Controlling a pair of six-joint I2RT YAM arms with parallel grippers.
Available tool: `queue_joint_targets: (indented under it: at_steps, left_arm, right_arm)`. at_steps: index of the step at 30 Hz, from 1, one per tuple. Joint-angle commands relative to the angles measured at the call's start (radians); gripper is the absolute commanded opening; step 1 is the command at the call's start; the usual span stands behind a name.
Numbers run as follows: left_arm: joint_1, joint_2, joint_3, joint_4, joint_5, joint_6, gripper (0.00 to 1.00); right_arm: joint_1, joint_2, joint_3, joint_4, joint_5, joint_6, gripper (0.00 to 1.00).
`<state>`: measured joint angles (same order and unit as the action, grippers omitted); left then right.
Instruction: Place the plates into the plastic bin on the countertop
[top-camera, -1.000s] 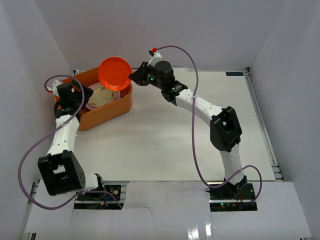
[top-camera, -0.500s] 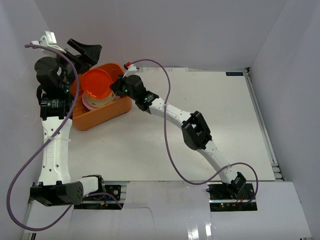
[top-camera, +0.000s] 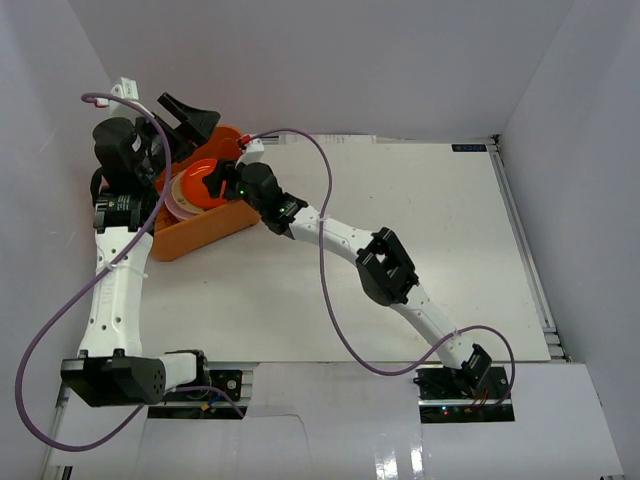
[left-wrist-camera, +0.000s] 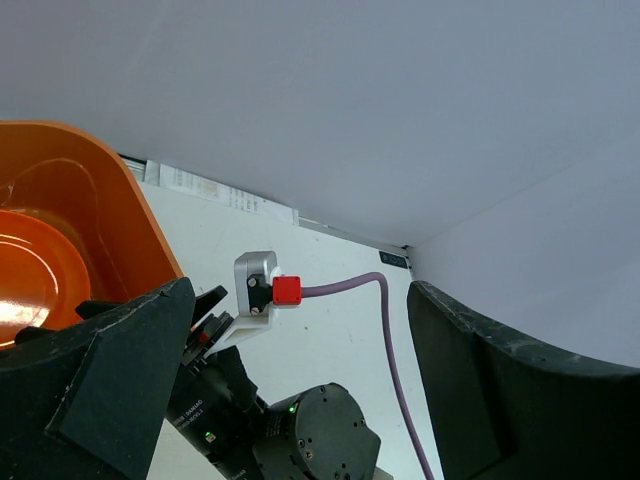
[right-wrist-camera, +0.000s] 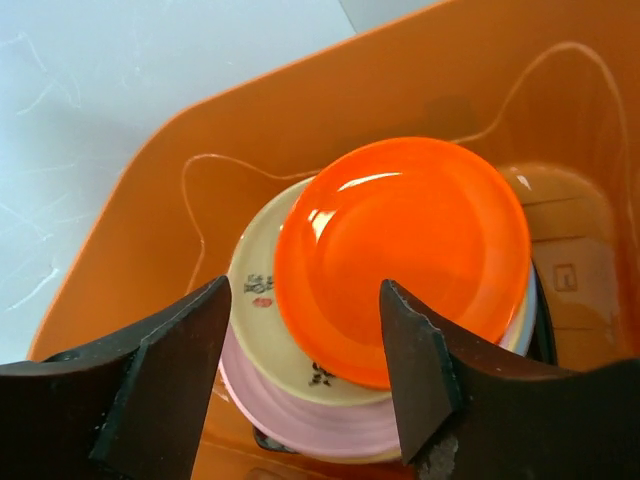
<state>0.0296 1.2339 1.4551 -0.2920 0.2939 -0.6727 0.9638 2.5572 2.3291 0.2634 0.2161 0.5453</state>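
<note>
Placing step, near its end: right gripper (right-wrist-camera: 303, 292) is spread open over the bin (right-wrist-camera: 300, 110), orange plate (right-wrist-camera: 400, 250) below its fingers atop the stack (right-wrist-camera: 255, 300). Left gripper (left-wrist-camera: 300, 300) is open and empty. Next, I judge: lift straight out.

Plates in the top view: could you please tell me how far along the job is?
Done: a cream plate and a pink plate sit stacked in the orange bin. In hand: the orange-red plate lies atop them, the right gripper open over it; the left gripper is open and empty. Left: no plates show on the countertop, so likely only withdrawal.
</note>
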Motion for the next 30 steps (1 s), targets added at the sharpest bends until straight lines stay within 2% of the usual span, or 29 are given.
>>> queue_joint_targets:
  at_steps: [1,4,10,14,17,18,19,20,22,24,25,27,29,30]
  left_arm:
    - [-0.002,-0.043,0.034,0.002,0.01,0.015,0.98]
    - [-0.003,-0.069,0.05,-0.007,-0.002,0.018,0.98]
    - [-0.003,-0.132,0.042,-0.007,0.014,0.01,0.98]
    - [-0.003,-0.171,-0.005,-0.007,0.045,0.007,0.98]
    - [-0.003,-0.203,-0.045,-0.001,0.109,0.013,0.98]
    - [-0.003,-0.224,-0.056,-0.001,0.126,0.013,0.98]
    - [-0.002,-0.238,-0.076,0.001,0.142,0.022,0.98]
    - [-0.005,-0.254,-0.088,0.001,0.189,0.031,0.98]
    - [-0.01,-0.293,-0.12,0.01,0.258,0.039,0.98]
    - [-0.066,-0.318,-0.157,0.04,0.407,0.076,0.98]
    - [-0.085,-0.347,-0.185,0.078,0.454,0.079,0.98]
    - [-0.126,-0.372,-0.269,0.103,0.597,0.097,0.98]
    - [-0.148,-0.408,-0.362,0.125,0.663,0.102,0.98]
    - [-0.166,-0.418,-0.393,0.129,0.701,0.102,0.98]
  right_arm:
    - [-0.004,-0.133,-0.052,0.076,0.035,-0.044,0.68]
    - [-0.004,-0.208,-0.175,0.114,0.023,-0.068,0.7]
    - [-0.004,-0.486,-0.457,0.177,-0.024,-0.142,0.71]
    - [-0.007,-0.662,-0.66,0.192,-0.069,-0.176,0.66]
    - [-0.013,-0.817,-0.807,0.189,-0.109,-0.208,0.45]
    - [-0.011,-0.86,-0.845,0.188,-0.112,-0.225,0.26]
    - [-0.013,-0.947,-0.92,0.182,-0.104,-0.258,0.15]
    - [-0.017,-0.992,-0.962,0.154,-0.097,-0.272,0.08]
    - [-0.02,-1.154,-1.06,0.143,-0.075,-0.309,0.08]
    - [-0.027,-1.267,-1.215,0.123,-0.043,-0.341,0.08]
    - [-0.028,-1.38,-1.264,0.109,-0.018,-0.353,0.08]
    - [-0.03,-1.491,-1.401,0.044,0.026,-0.386,0.29]
    - [-0.03,-1.646,-1.482,-0.015,0.123,-0.396,0.57]
    - [-0.03,-1.696,-1.561,-0.073,0.15,-0.4,0.81]
